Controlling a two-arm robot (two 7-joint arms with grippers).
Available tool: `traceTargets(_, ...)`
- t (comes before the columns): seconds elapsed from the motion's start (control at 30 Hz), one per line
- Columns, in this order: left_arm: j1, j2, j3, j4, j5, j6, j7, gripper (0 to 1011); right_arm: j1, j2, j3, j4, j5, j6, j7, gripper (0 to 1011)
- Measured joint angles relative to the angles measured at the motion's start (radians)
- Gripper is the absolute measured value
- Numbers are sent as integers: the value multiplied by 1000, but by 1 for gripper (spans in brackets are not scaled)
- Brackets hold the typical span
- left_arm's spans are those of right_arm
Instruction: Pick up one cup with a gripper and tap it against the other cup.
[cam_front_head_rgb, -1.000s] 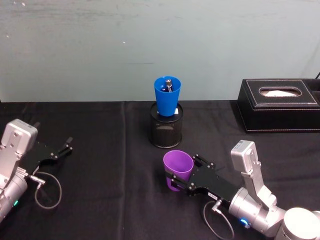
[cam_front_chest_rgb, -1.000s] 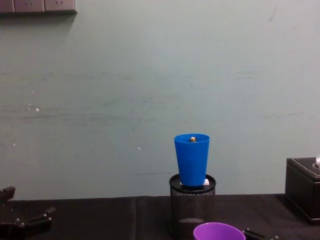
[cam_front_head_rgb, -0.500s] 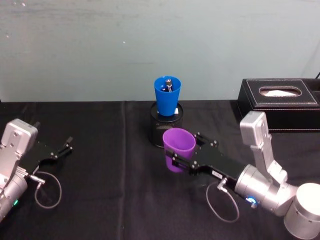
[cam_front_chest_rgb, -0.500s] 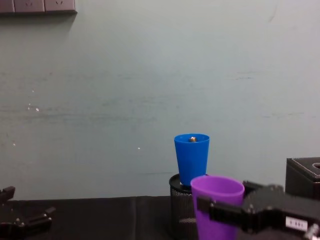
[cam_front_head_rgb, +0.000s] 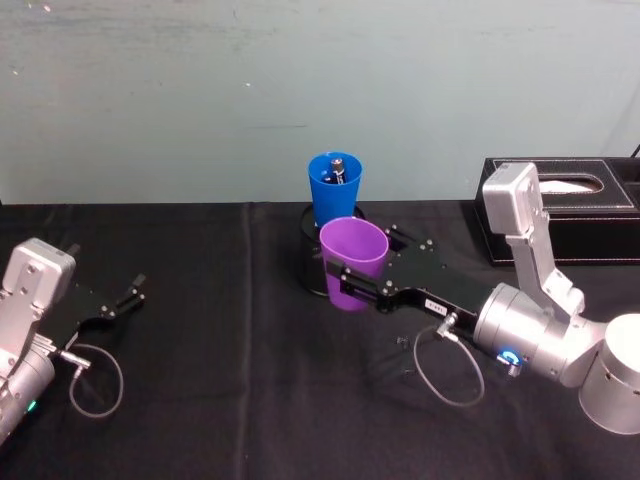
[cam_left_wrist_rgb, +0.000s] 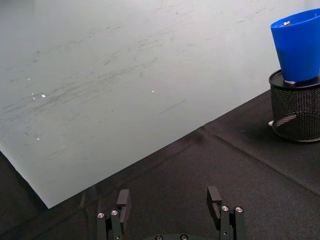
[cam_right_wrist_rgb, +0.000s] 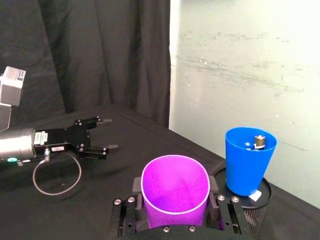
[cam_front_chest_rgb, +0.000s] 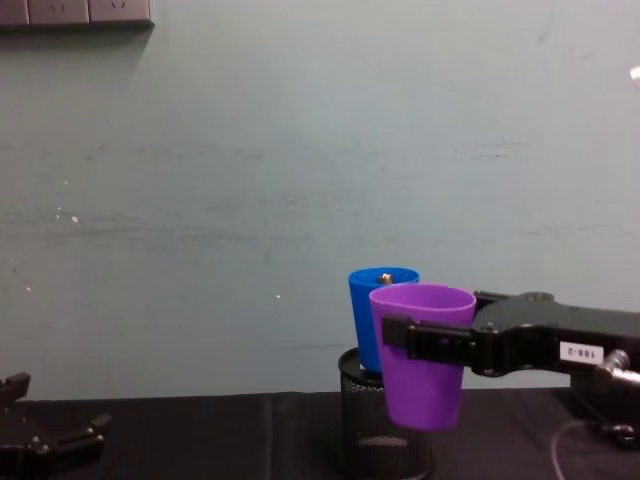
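The purple cup (cam_front_head_rgb: 352, 264) hangs upright above the black table, with my right gripper (cam_front_head_rgb: 357, 254) shut on its sides. It is just in front of the blue cup (cam_front_head_rgb: 335, 188), which stands on top of a black mesh pen holder (cam_front_head_rgb: 308, 266). From the chest the purple cup (cam_front_chest_rgb: 421, 360) overlaps the blue cup (cam_front_chest_rgb: 362, 322). In the right wrist view a small gap shows between the purple cup (cam_right_wrist_rgb: 175, 192) and the blue cup (cam_right_wrist_rgb: 249, 160). A small metal-tipped item sits inside the blue cup. My left gripper (cam_front_head_rgb: 135, 288) rests open at the table's left, nothing in it.
A black tissue box (cam_front_head_rgb: 560, 210) stands at the back right, behind my right arm. A cable loop (cam_front_head_rgb: 440, 370) hangs under the right wrist. A pale wall runs close behind the pen holder (cam_front_chest_rgb: 385, 450). The table is covered in black cloth.
My right gripper has lifted the purple cup off the table and carried it forward and up, close to the blue cup. The left arm has not moved.
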Motion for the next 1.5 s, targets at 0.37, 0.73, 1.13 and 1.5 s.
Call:
traceTargets(0.37, 0, 0, 0, 0, 0, 0, 0, 1000, 33, 18, -14, -23, 15, 42, -18, 731)
traceTargets(0.73, 0, 0, 0, 0, 0, 0, 0, 1000, 34, 17, -14, -23, 16, 43, -19, 731)
traceTargets(1.13, 0, 0, 0, 0, 0, 0, 0, 1000, 31, 16, -13, -21, 14, 40, -18, 731)
traceTargets(1.5, 0, 0, 0, 0, 0, 0, 0, 1000, 31, 16, -12, -19, 13, 39, -18, 732)
